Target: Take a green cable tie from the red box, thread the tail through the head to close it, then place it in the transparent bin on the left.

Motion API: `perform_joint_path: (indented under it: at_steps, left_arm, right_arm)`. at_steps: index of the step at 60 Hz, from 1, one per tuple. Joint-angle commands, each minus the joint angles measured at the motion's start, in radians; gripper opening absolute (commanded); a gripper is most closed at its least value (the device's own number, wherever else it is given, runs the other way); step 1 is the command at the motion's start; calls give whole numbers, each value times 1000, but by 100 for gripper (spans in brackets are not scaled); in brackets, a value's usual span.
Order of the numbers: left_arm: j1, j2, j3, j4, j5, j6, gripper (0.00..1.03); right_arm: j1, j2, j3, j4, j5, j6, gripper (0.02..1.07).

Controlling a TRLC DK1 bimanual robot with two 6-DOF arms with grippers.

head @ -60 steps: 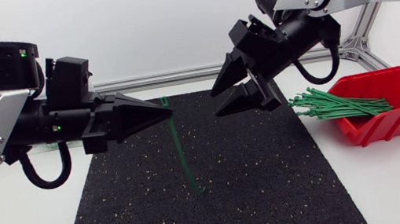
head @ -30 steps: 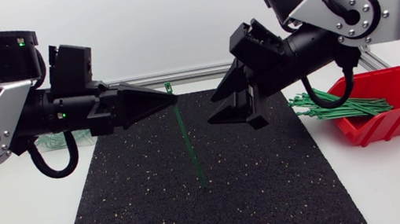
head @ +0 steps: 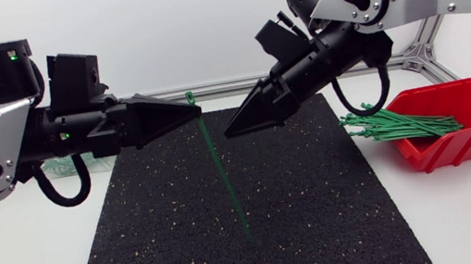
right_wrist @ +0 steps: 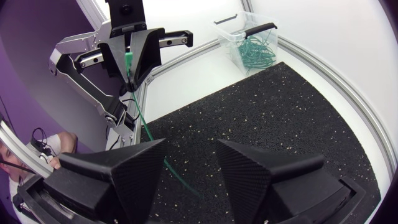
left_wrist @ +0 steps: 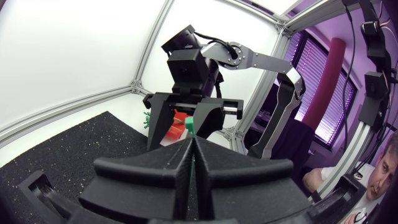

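One tie (head: 224,177) hangs clamped in the left pincer (head: 194,114) (head up); the right pincer (head: 233,130), fingers apart, should grip the tail low.

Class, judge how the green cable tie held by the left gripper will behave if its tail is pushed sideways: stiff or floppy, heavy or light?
Probably springy rather than limp: the cable tie runs nearly straight down from the left gripper, only gently curved. Likely very light: a thin strip, gripped just below its head.
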Motion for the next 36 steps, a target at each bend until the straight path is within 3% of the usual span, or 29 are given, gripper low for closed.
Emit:
perform_joint_path:
  at_steps: [1, 10, 13, 36]
  left_arm:
    - [10, 26, -30, 36, 19, -65, 4]
    - [26, 53, -35, 126, 55, -154, 4]
    - [27, 58, -38, 128, 55, -156, 4]
    - [40, 87, -29, 146, 62, -179, 4]
  right_arm:
    - [26, 14, 14, -3, -16, 42, 61]
    - [42, -24, -19, 92, -30, 99, 60]
    - [49, -35, -27, 113, -30, 115, 55]
    - [94, -95, -82, 168, -33, 146, 48]
